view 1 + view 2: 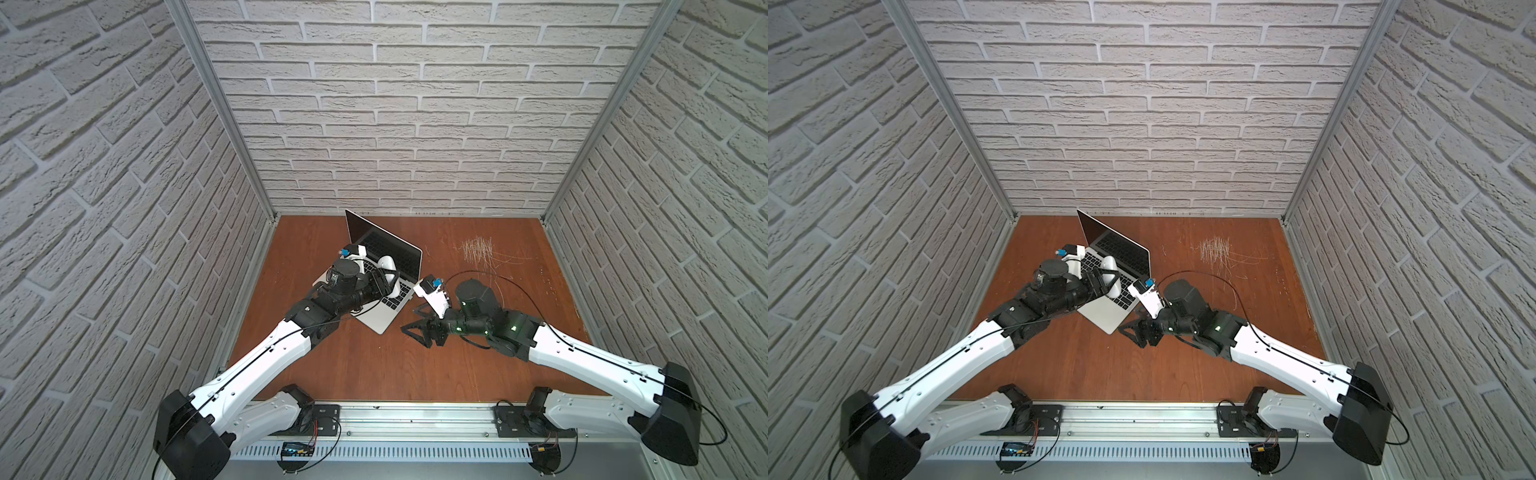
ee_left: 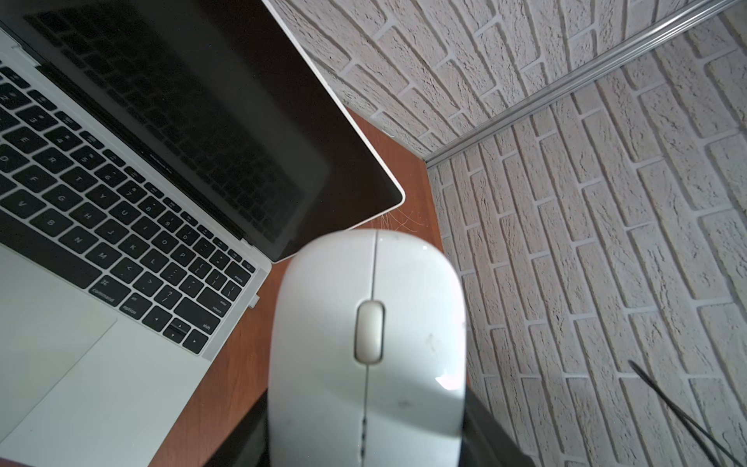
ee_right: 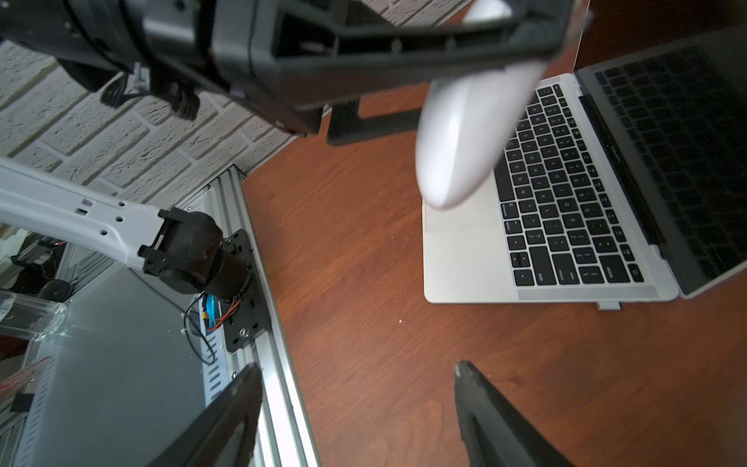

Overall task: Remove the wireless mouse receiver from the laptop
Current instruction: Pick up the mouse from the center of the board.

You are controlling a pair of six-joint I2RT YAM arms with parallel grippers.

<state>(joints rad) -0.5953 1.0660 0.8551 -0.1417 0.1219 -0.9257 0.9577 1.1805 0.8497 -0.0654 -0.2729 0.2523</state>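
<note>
Receiver (image 3: 608,305) not yet removed: a short silver stub protrudes from the side edge of the open laptop (image 3: 465,263), which lies on the wooden surface (image 1: 478,353). Left jaws grip the white mouse (image 2: 368,343), held above the keyboard. Right jaws spread wide, empty, over bare surface near the laptop's front corner. Extraction wholly outstanding. Approach to the stub appears unobstructed, though the raised mouse hangs close by

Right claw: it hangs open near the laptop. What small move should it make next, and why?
Probably slide toward the white mouse in the left claw, to take hold of it. The right claw is open over bare table, short of it, while the left claw holds the white mouse.
</note>
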